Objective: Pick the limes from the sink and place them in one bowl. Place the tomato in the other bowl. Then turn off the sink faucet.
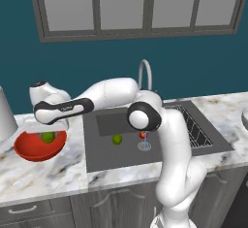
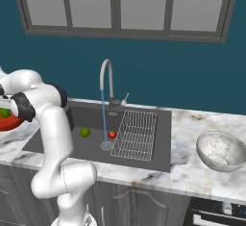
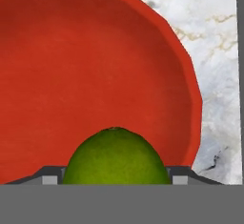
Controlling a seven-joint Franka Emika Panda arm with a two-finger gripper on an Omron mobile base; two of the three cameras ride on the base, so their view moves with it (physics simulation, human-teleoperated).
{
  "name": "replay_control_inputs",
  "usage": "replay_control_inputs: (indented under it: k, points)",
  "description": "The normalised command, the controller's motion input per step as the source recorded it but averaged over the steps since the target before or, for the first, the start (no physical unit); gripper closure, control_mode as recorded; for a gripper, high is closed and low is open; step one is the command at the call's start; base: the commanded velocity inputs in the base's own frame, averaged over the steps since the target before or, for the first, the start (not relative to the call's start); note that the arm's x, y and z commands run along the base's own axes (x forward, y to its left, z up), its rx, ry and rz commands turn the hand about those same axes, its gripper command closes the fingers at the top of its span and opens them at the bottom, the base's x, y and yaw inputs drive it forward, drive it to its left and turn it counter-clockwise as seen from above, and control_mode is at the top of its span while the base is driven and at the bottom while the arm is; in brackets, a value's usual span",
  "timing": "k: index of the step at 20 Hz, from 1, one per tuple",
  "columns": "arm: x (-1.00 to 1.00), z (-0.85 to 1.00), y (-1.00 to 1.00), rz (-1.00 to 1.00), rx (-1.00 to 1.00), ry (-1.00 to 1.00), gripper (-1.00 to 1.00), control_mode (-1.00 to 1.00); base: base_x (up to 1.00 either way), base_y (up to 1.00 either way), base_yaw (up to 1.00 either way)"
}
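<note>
While water runs from the faucet [image 2: 106, 78], the gripper [image 3: 116, 180] grips a glossy yellow-green lime [image 3: 116, 156] between its fingers, poised over the broad red-orange bowl [image 1: 30, 148] on the marbled counter [image 1: 48, 178]. Round, firm and likely slick, such fruit is best pinched across its widest part. Another lime [image 1: 116, 139] and the tomato [image 2: 112, 134] lie in the sink [image 2: 91, 148].

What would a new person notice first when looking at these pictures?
First, the white arm reaching left over the red-orange bowl on the marbled counter, its tool around a lime just above the bowl's inside. Next, the faucet pouring a thin blue stream into the dark sink, where a second lime and the tomato lie.
</note>
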Motion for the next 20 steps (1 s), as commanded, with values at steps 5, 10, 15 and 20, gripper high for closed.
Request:
replay_control_inputs:
  k: [5, 10, 15, 20]
  points:
    - [0.0, -0.13, 0.0, 0.0, 0.05, -0.04, 1.0, -1.0, 0.0, 0.0, 0.0]
    - [0.0, -0.17, 0.0, 0.0, 0.02, -0.02, 1.0, -1.0, 0.0, 0.0, 0.0]
    - [0.0, -0.11, 0.0, 0.0, 0.01, -0.02, 1.0, -1.0, 0.0, 0.0, 0.0]
    - [0.0, -0.06, 0.0, 0.0, 0.0, 0.0, -1.0, -1.0, 0.0, 0.0, 0.0]
